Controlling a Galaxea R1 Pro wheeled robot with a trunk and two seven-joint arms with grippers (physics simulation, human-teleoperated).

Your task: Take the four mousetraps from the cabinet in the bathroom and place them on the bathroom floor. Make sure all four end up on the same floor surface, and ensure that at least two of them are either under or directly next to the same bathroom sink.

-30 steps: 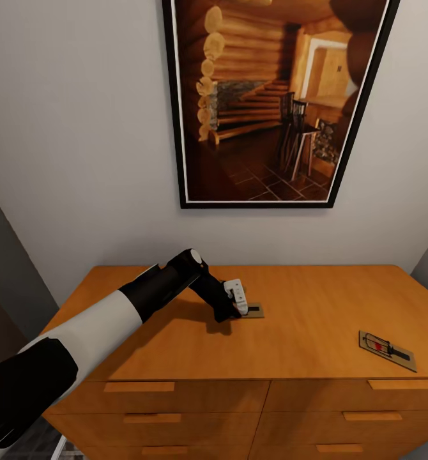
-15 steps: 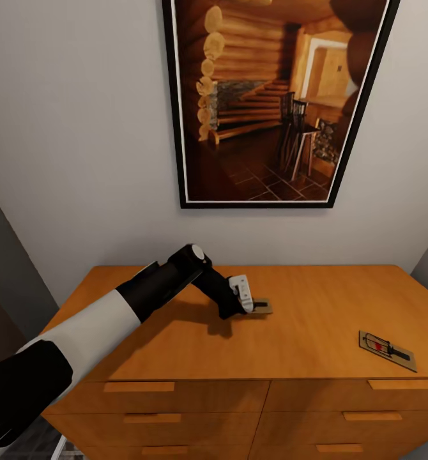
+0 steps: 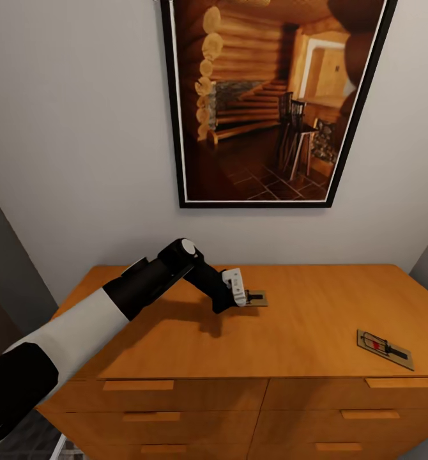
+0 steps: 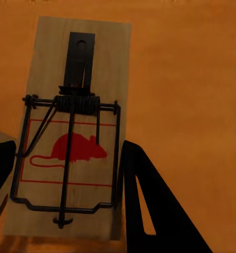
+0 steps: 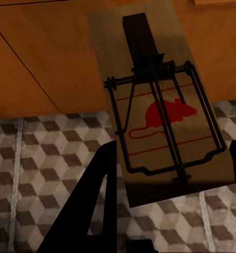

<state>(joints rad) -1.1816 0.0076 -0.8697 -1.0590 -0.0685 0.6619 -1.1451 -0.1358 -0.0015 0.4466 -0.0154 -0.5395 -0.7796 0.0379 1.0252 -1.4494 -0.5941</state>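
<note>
Your left arm reaches across the orange-brown cabinet [image 3: 175, 332], and your left claw [image 3: 243, 296] is clamped on a mousetrap [image 3: 255, 298] — its black fingers [image 4: 149, 205] press both long edges of the small board, which sits just above the cabinet top near the middle. In the left wrist view that held mousetrap [image 4: 70, 132] shows a red mouse silhouette inside a red outline; there is no readable lettering or brand on it.

Above the cabinet hangs a black-framed picture [image 3: 271, 96] of a log-cabin interior.

Further right, a second mousetrap [image 3: 385, 349] lies flat on the cabinet top near the front right corner, well apart from your left claw.

Your right claw [image 5: 170, 174] grips another mousetrap [image 5: 160, 105] — same red mouse print, no words — held over the bathroom floor [image 5: 38, 174] with its cube-pattern tiles, with orange-brown wood panelling behind it.
</note>
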